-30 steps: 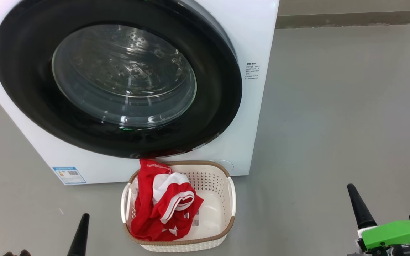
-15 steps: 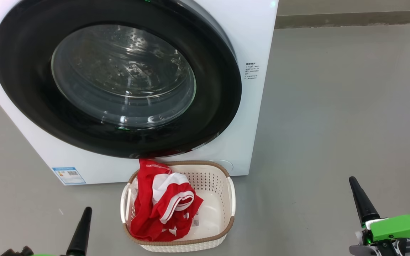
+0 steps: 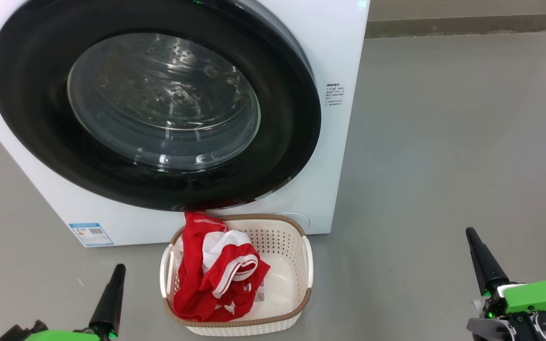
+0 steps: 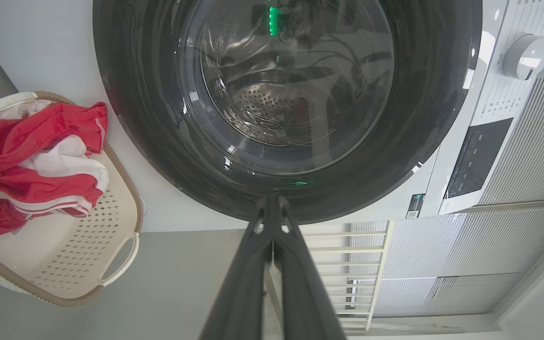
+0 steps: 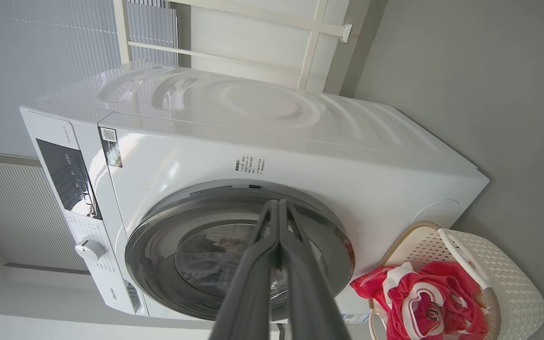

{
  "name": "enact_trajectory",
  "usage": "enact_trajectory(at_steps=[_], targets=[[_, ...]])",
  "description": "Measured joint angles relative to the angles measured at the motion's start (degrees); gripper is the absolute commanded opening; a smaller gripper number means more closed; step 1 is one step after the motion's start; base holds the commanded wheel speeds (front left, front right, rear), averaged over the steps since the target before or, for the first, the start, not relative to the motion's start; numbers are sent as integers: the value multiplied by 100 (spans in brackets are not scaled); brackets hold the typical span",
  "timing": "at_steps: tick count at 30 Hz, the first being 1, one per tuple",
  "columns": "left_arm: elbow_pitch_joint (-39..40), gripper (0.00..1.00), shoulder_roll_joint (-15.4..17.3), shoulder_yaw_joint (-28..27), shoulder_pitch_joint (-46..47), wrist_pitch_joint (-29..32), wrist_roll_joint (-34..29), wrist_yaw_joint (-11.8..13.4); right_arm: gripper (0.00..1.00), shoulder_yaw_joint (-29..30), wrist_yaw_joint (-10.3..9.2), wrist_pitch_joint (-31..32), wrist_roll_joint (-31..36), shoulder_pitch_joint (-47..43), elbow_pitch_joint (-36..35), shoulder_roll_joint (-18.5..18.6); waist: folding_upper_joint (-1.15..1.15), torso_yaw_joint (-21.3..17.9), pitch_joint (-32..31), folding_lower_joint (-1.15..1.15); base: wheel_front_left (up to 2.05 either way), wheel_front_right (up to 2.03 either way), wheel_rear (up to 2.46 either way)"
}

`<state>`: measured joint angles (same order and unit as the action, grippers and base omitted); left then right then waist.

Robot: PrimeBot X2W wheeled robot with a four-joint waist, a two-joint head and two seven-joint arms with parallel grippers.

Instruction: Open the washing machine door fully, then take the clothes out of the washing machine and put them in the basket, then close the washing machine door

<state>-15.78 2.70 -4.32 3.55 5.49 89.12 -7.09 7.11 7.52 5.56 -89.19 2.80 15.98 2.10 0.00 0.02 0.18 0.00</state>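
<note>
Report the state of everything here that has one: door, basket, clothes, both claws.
Washing machine door: shut against the machine's front.
Basket: upright on the floor in front of the machine, partly filled, its right half bare.
Clothes: bunched in the basket's left half, one edge draped over the back rim.
Left claw: shut, holding nothing, clear of the door.
Right claw: shut, holding nothing.
</note>
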Motion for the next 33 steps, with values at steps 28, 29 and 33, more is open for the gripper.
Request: enact_trajectory(at_steps=[28, 29, 33], targets=[[16, 0, -44, -15, 37, 57, 264, 0, 0, 35, -1, 57, -267, 92, -25, 1, 0, -3, 0, 0, 0, 0, 0], [16, 0, -44, -15, 37, 57, 264, 0, 0, 35, -1, 57, -267, 92, -25, 1, 0, -3, 0, 0, 0, 0, 0], [16, 0, -44, -15, 37, 57, 265, 0, 0, 35, -1, 57, -267, 92, -25, 1, 0, -3, 0, 0, 0, 0, 0]])
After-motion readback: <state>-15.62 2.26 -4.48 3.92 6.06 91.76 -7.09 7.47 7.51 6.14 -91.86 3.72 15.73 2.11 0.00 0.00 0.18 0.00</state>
